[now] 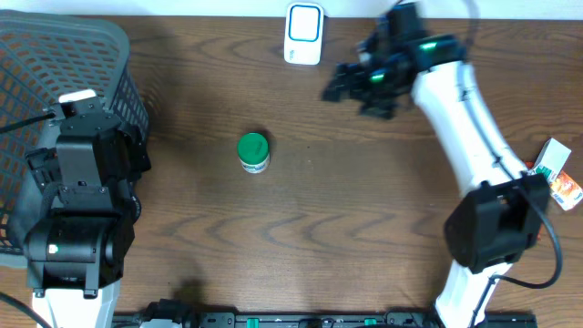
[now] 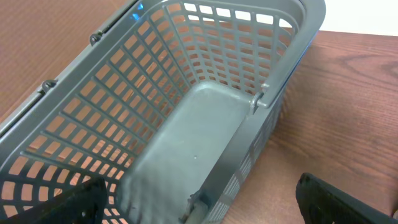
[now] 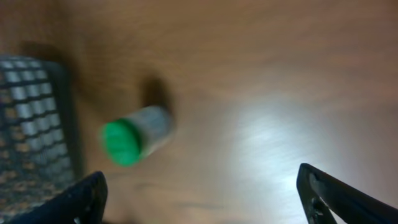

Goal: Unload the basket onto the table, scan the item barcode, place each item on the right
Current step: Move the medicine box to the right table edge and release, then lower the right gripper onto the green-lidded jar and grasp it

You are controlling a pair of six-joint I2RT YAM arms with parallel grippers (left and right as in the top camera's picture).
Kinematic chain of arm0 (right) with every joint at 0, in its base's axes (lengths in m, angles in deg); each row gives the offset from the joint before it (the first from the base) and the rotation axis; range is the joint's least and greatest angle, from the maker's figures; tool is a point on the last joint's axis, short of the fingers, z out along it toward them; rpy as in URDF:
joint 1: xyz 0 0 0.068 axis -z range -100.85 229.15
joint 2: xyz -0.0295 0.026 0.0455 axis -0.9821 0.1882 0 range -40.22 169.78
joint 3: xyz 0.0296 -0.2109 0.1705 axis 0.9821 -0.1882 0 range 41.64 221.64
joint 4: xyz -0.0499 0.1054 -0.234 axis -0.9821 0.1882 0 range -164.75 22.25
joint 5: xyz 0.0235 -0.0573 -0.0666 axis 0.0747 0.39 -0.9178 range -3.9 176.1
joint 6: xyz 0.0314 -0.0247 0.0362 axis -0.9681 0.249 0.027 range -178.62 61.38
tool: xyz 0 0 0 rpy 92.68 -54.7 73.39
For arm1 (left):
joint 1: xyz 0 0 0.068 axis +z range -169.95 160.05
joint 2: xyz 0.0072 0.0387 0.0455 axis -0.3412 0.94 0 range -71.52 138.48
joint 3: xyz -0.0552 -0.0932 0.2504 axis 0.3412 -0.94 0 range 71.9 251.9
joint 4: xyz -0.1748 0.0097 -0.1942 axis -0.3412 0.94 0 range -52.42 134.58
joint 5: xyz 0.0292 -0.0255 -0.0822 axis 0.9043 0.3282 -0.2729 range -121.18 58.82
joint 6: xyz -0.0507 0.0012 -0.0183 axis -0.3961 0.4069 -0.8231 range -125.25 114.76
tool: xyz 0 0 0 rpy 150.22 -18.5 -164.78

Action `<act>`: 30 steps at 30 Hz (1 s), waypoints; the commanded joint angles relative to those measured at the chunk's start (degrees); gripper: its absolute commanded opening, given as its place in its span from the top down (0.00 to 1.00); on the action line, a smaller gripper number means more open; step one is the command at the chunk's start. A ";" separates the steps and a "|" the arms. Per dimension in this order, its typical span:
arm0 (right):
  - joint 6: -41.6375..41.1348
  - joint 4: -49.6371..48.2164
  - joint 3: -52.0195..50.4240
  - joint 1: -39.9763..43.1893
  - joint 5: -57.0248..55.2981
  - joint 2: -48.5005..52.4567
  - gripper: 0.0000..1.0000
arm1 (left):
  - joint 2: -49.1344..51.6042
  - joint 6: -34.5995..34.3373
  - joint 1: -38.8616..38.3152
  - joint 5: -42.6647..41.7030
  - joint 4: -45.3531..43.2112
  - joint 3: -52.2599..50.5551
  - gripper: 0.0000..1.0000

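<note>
The green-capped jar [image 1: 253, 152] stands on the table [image 1: 364, 210], apart from the right gripper [image 1: 339, 87], jaws spread and empty (wrist view blurred). Left gripper [image 2: 199, 202], also spread, hangs over the grey basket [image 2: 93, 124].

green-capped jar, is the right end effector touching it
Apart. The overhead view shows a wide stretch of bare table between the right end effector and the green-capped jar.
</note>
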State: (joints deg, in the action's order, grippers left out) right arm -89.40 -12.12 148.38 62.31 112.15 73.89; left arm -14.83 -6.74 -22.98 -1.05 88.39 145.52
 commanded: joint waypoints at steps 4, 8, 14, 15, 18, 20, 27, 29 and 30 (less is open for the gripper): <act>-52.89 -0.28 -0.13 -13.00 -8.98 -0.48 0.09 | -0.20 -0.33 0.33 0.48 -0.04 -0.33 0.04; -71.69 -1.90 -0.13 -18.67 -16.35 -0.48 0.08 | -0.20 -0.31 0.33 0.48 -0.04 -0.33 0.04; -85.64 -2.05 -0.13 -23.34 -23.30 -0.15 0.09 | -0.20 -0.33 0.33 0.48 -0.04 -0.33 0.04; -86.58 -2.25 -0.13 -23.82 -24.06 0.11 0.09 | -0.20 -0.33 0.33 0.48 -0.04 -0.33 0.04; -86.62 -3.39 -0.13 -24.70 -24.63 1.22 0.11 | -0.20 -0.33 0.33 0.48 -0.04 -0.33 0.04; -86.62 -4.15 -0.13 -25.07 -24.68 2.49 0.11 | -0.20 -0.33 0.33 0.48 -0.04 -0.33 0.04; -86.62 -10.19 -0.13 -25.27 -20.44 8.94 0.09 | -0.20 -0.33 0.33 0.48 -0.04 -0.33 0.04; -86.62 -12.02 -0.13 -25.33 -19.69 10.25 0.09 | -0.20 -0.31 0.33 0.48 -0.04 -0.33 0.04; -86.62 -12.76 -0.13 -25.40 -19.71 10.86 0.09 | -0.20 -0.33 0.33 0.48 -0.04 -0.33 0.04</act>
State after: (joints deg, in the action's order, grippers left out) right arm -174.76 -24.18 148.35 37.59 91.56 83.18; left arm -14.83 -6.76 -22.98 -1.05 88.37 145.50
